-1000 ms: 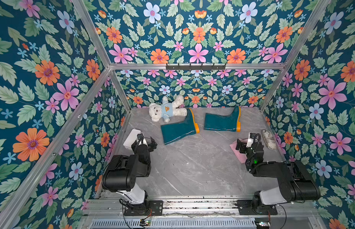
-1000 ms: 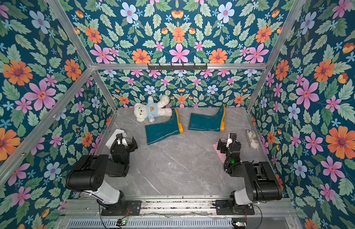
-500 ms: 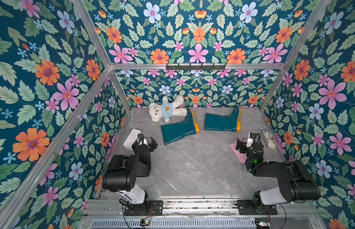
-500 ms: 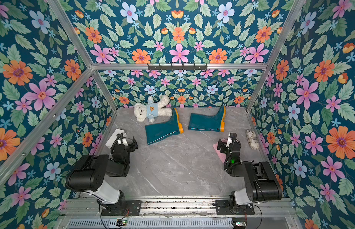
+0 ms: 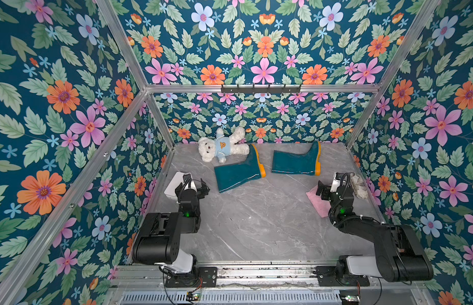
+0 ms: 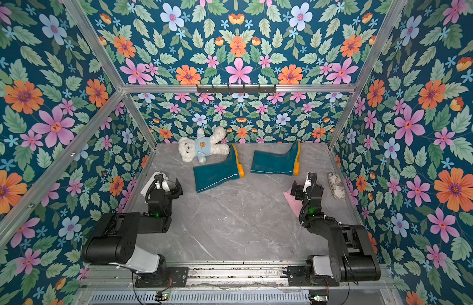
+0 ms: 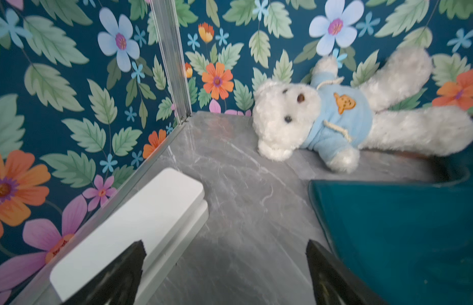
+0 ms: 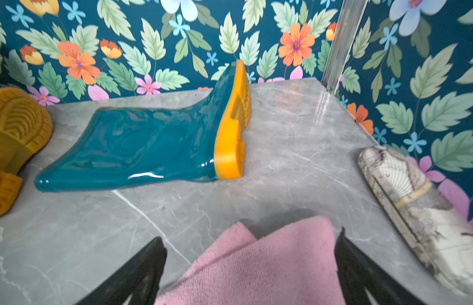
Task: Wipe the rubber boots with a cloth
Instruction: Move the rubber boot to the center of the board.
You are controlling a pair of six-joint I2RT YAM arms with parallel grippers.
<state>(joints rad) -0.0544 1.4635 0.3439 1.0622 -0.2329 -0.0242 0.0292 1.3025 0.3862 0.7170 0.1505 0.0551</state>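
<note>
Pr glossy teal rubber boots (image 5: pixel 236 173), orange-yellow soles: on sides, one against white plush teddy bear (image 5: pixel 222 148), other just beyond; L gripper (image 7: pixel 225 244) wide open, empty; R gripper (image 8: pixel 250 236) wide open over folded pink terry cloth (image 8: pixel 256 269), well apart from bear, nothing gripped.

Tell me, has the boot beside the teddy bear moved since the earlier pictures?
No. The boot lies in the same place, equally near the back wall.
</note>
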